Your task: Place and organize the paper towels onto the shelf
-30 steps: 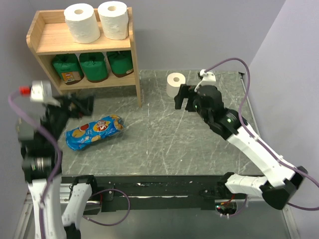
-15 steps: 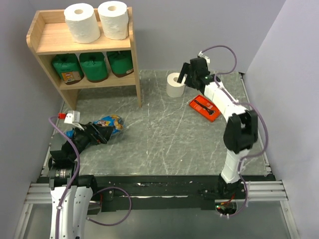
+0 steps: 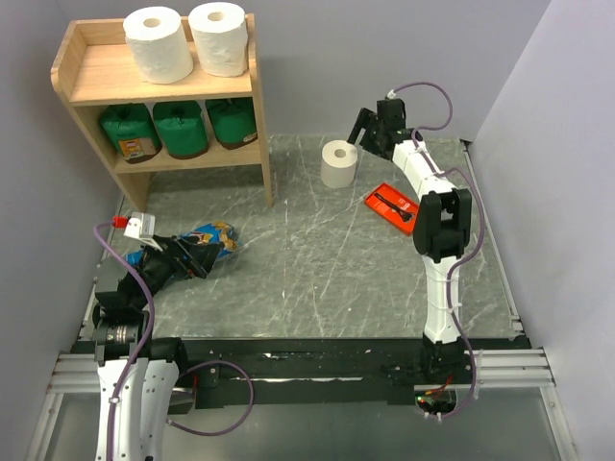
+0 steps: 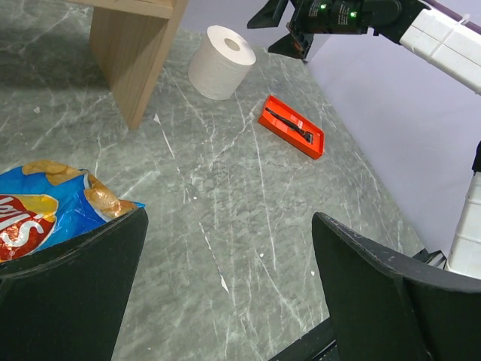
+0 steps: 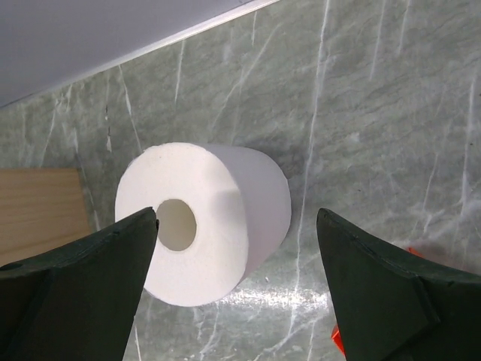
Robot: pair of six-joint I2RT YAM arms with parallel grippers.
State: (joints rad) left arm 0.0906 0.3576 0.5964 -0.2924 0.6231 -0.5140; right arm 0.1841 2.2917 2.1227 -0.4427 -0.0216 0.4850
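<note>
Grey marbled table point(image 3: 317, 259) below me, pale wall behind. The one to watch is the loose white roll point(image 3: 338, 163) point(image 4: 221, 62) point(image 5: 203, 226): it stands on end on the table with its hollow tube up, out in the open to the right of the shelf's right side panel.

My right claw point(image 3: 368, 134) point(image 4: 278, 30) point(image 5: 237, 218) hangs just beyond it, the arm stretched far toward the back wall. The jaws are spread wide, and the wrist view frames the roll between them, but nothing is clamped. That claw is released.

On to the shelf point(image 3: 96, 82). Two white rolls point(image 3: 159, 43) point(image 3: 219, 38) sit upright side by side at the right end of the top board. Three green-wrapped rolls point(image 3: 130, 132) point(image 3: 181, 128) point(image 3: 231, 122) stand in a row on the lower tier.

To the right of the loose roll and apart from it, an orange-red tray point(image 3: 394, 206) point(image 4: 293, 126) lies flat with a slim black item inside.

Near left, my left claw point(image 3: 187, 257) point(image 4: 229, 218) sits well above the table with its jaws wide apart, gripping nothing. A blue chip bag point(image 3: 216, 235) point(image 4: 45, 218) lies crumpled below its left finger, and they do not touch.
</note>
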